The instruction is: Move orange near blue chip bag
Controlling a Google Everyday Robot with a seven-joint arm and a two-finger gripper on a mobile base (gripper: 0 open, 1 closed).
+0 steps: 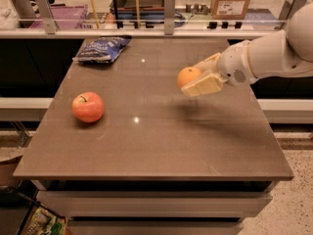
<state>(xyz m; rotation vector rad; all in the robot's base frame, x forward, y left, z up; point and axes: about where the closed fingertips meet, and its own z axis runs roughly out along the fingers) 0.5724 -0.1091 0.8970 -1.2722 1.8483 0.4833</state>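
Observation:
The orange (pixel 187 76) is held between the cream fingers (pixel 203 85) of my gripper (pixel 194 76), lifted above the right middle of the brown table (pixel 156 146). The gripper is shut on it and comes in from the right on a white arm. The blue chip bag (pixel 102 49) lies flat at the table's far left corner, well to the left of and beyond the orange.
A red-pink apple (pixel 88 106) with a stem sits on the table's left side. A glass-railed counter (pixel 166 13) with boxes and tools runs behind the table. The counter's black lower fronts flank the table's far end on both sides.

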